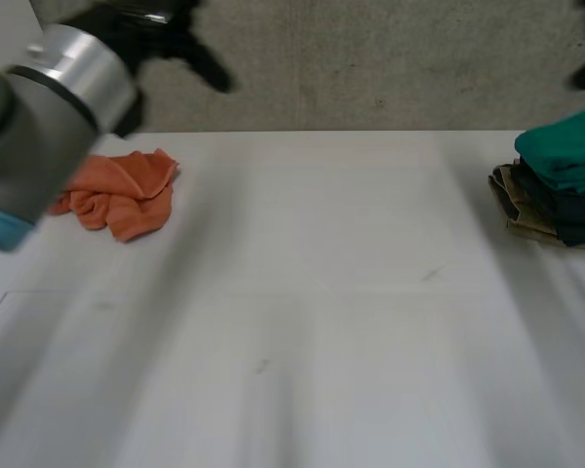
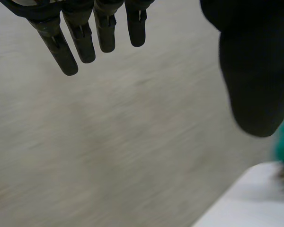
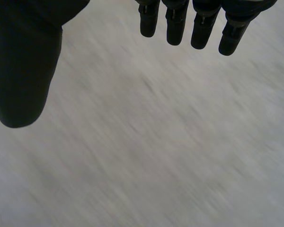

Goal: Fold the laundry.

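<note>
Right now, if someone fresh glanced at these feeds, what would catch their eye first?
The crumpled orange cloth on the left side of the white table stands out most, with the left arm crossing in front of it in the head view. At the table's right edge sits a stack of folded clothes, teal on top. The left hand and right hand are both open and hold nothing.

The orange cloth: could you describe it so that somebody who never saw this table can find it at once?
Start from the white table and go to its far left part, next to the robot's left arm. There the orange cloth lies alone in a crumpled heap. Its only neighbour, a stack of clothes at the right edge, is folded and green, dark and beige.
</note>
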Controlling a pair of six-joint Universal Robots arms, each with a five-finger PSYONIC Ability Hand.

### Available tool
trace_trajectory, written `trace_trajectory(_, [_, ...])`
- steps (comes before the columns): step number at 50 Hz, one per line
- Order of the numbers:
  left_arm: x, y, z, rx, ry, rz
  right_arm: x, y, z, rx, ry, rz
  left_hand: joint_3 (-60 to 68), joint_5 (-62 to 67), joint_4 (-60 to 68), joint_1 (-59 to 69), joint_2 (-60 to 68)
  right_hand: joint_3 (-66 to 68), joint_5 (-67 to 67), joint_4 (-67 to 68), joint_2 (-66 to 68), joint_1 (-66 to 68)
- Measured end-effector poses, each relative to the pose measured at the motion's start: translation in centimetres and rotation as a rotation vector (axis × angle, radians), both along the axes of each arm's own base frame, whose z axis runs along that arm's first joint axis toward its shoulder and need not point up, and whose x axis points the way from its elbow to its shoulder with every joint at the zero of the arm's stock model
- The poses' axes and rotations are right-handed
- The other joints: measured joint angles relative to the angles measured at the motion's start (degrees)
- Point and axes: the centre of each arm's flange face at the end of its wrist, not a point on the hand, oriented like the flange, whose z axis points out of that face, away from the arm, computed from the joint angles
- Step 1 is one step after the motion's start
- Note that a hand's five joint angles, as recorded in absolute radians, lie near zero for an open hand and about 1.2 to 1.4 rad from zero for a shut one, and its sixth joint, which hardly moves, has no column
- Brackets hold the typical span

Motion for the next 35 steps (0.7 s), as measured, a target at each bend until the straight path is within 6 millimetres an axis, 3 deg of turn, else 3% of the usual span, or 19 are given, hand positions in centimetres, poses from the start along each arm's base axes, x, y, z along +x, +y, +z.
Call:
trace_trajectory(4, [4.9, -5.1, -1.4, 0.008, -0.074, 0.222, 4.7, 3.2, -2.8, 0.088, 0.026, 0.177, 0.0, 0.0, 0.0, 0.0, 0.0, 0.0, 0.0, 0.0, 0.0, 0.0])
trace_trajectory(7, [8.3, -8.9, -4.3, 0.033, -0.197, 0.358, 6.8, 5.2, -5.4, 0.210, 0.043, 0.250, 0.0, 0.0, 0.0, 0.0, 0.0, 0.0, 0.0, 0.0, 0.0, 0.0])
trace_trajectory(8, [8.6, -9.2, -4.6, 0.036, -0.210, 0.369, 6.9, 5.3, -5.7, 0.224, 0.045, 0.254, 0.0, 0.0, 0.0, 0.0, 0.0, 0.0, 0.0, 0.0, 0.0, 0.0])
trace_trajectory(10, [11.0, -12.1, -8.0, 0.069, -0.330, 0.440, 7.7, 6.5, -8.2, 0.354, 0.059, 0.272, 0.0, 0.0, 0.0, 0.0, 0.0, 0.0, 0.0, 0.0, 0.0, 0.0])
trace_trajectory(15, [14.2, -16.6, -14.8, 0.126, -0.477, 0.454, 7.9, 7.9, -12.2, 0.569, 0.089, 0.260, 0.0, 0.0, 0.0, 0.0, 0.0, 0.0, 0.0, 0.0, 0.0, 0.0])
trace_trajectory(21, [16.0, -20.2, -20.8, 0.145, -0.501, 0.355, 7.7, 9.0, -14.8, 0.684, 0.121, 0.241, 0.0, 0.0, 0.0, 0.0, 0.0, 0.0, 0.0, 0.0, 0.0, 0.0])
trace_trajectory(25, [16.4, -22.0, -23.7, 0.132, -0.491, 0.317, 7.4, 9.4, -15.8, 0.714, 0.131, 0.236, 0.0, 0.0, 0.0, 0.0, 0.0, 0.0, 0.0, 0.0, 0.0, 0.0])
trace_trajectory(31, [16.6, -24.1, -26.6, 0.097, -0.480, 0.313, 7.2, 9.8, -16.9, 0.737, 0.136, 0.234, 0.6, 1.0, 0.9, 1.1, 0.8, 0.0, 0.0, 0.0, 0.0, 0.0])
trace_trajectory(35, [16.6, -25.1, -27.6, 0.066, -0.474, 0.320, 7.2, 9.9, -17.5, 0.747, 0.137, 0.233, 6.5, 7.5, 7.4, 8.7, 6.8, 0.0, 0.0, 0.0, 0.0, 0.0])
